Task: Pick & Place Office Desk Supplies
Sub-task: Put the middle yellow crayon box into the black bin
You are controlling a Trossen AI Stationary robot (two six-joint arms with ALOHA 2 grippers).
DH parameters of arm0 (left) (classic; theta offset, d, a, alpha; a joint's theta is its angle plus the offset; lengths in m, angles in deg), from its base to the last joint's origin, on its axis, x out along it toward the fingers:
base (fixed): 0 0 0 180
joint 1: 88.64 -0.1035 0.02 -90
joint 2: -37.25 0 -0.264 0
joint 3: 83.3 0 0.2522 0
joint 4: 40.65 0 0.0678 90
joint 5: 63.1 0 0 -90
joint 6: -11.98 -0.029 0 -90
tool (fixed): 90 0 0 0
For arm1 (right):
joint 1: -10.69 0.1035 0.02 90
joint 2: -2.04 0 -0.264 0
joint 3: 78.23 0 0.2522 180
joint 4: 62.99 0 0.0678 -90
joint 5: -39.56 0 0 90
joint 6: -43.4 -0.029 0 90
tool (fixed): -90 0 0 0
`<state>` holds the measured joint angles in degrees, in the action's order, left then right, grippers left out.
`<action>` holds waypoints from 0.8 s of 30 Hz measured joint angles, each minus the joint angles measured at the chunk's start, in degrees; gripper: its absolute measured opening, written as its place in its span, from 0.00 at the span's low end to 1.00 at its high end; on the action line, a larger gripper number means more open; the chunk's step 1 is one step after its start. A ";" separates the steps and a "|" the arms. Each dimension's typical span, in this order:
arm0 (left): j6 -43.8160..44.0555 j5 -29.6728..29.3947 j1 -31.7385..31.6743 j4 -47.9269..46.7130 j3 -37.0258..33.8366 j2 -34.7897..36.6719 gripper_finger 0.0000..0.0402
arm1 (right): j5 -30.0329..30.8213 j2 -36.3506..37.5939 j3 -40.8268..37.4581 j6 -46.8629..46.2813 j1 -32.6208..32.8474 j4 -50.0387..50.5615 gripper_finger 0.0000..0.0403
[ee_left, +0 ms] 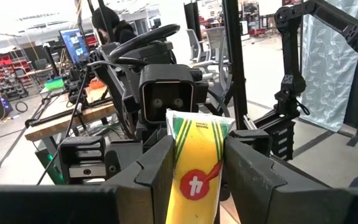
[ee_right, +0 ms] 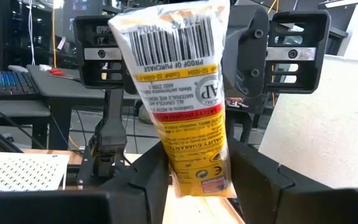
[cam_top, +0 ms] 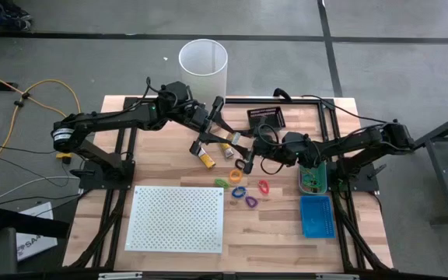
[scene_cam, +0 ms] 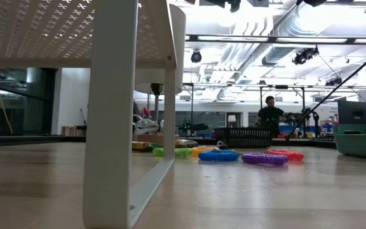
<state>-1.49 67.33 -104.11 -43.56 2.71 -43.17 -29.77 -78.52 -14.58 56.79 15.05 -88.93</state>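
The tall white cylinder stands beyond the far edge of the table, the white perforated board lies at the near left, a black basket sits at the far centre, and a green bin with a blue tray just nearer occupies the right side. The coloured loops lie grouped on the wood right of the board, apart from both grippers. In the low view the board's white frame blocks the left of the picture; the loops show in a row behind it, and a person stands far back in the room. Neither arm appears in that view. The high view places both grippers over the table centre, meeting at one yellow-orange packet. Only the wrist views show the grip. In the left wrist view the left gripper has its fingers pressed on both sides of the packet, grasping it upright, with the other arm's camera directly behind. In the right wrist view the right gripper has its fingers flanking the packet's lower end, touching or nearly touching it; a firm clamp cannot be confirmed.
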 joint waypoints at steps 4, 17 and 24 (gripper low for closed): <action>0.00 0.00 0.00 -0.02 0.00 0.00 0.32 | -0.04 0.00 0.00 0.00 -0.02 0.01 0.35; 0.04 1.20 0.00 -0.11 0.00 0.00 0.33 | -0.22 -0.02 0.00 0.02 0.02 0.04 0.34; 0.33 1.57 0.00 -0.14 0.00 0.00 0.44 | -0.12 -0.02 0.00 0.02 0.04 0.02 0.34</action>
<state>-1.16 68.90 -104.11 -43.70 2.71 -43.17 -29.89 -78.54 -14.58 56.81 15.09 -88.91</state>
